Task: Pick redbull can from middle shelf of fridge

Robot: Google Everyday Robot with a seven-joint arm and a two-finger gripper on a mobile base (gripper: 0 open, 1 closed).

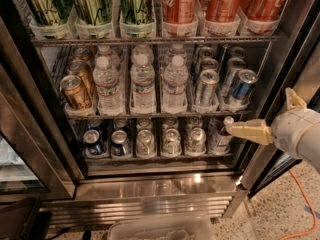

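Now | gripper (260, 111) outside fridge (150, 188) right edge | jaws spread | redbull can (242, 88) frontmost, rightmost lane

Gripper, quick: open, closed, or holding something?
Gripper: open; it hangs at the fridge's right side, just below the middle shelf, where the redbull can stands untouched.

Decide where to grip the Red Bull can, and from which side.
Probably grip the redbull can around its upper body, from the front: it stands upright, frontmost in its lane, a silver can close beside it. The gripper hangs below-right.
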